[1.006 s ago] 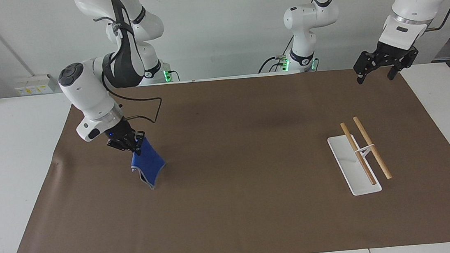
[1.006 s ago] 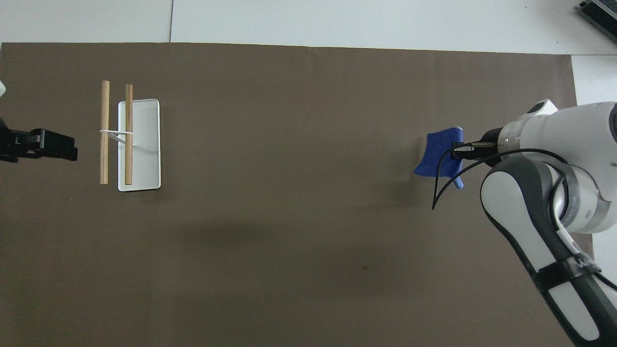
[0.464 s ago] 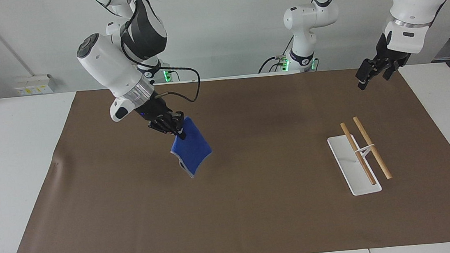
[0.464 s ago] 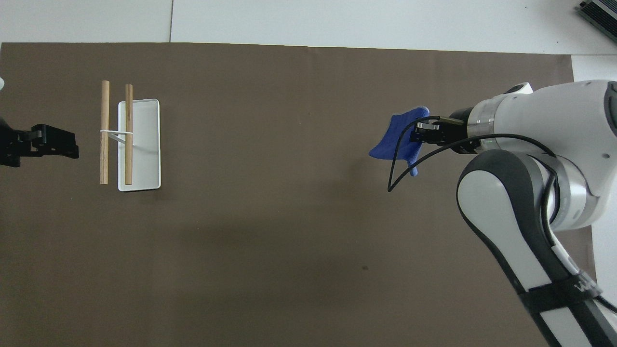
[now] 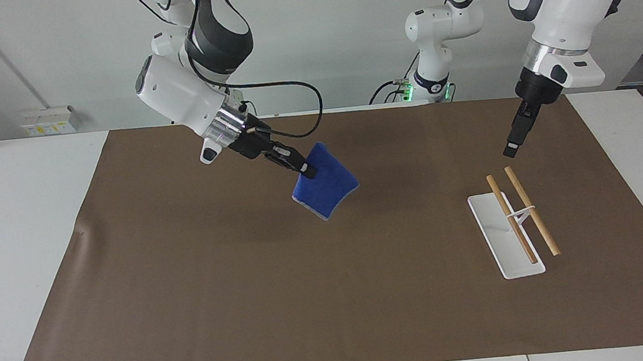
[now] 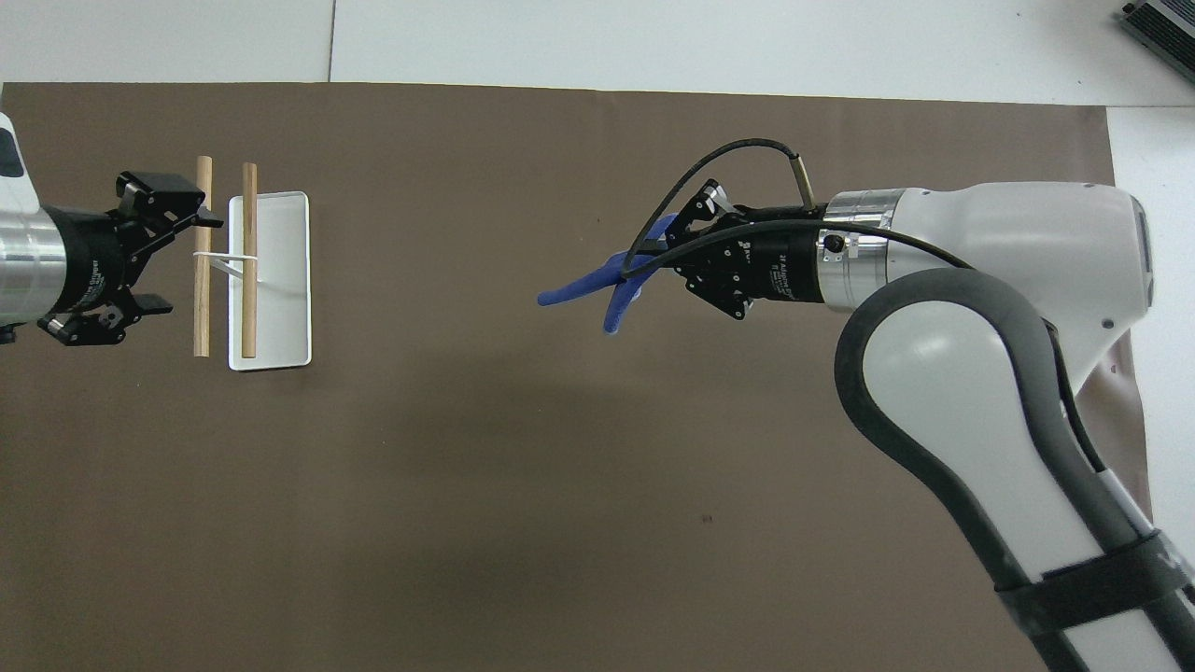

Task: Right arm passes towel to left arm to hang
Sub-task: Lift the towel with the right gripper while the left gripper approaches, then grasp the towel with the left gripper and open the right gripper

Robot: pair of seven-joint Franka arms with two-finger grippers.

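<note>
My right gripper (image 5: 304,171) is shut on one edge of the bright-blue towel (image 5: 326,189). It holds the towel in the air over the middle of the brown mat (image 5: 238,294), and the cloth hangs free below the fingers. In the overhead view the right gripper (image 6: 674,248) points toward the left arm's end, with the towel (image 6: 581,286) seen edge-on. My left gripper (image 5: 514,143) is open and empty, tilted down over the mat beside the rack. In the overhead view the left gripper (image 6: 189,264) overlaps the outer rod.
A white rack base (image 5: 504,239) carrying two wooden rods (image 5: 531,213) on a thin stand sits on the mat toward the left arm's end; it also shows in the overhead view (image 6: 275,322). A loose black cable (image 5: 290,104) loops from the right wrist.
The right arm has lifted the towel and carried it from its own end of the mat to over the middle. The left gripper has turned and come in toward the rack.
</note>
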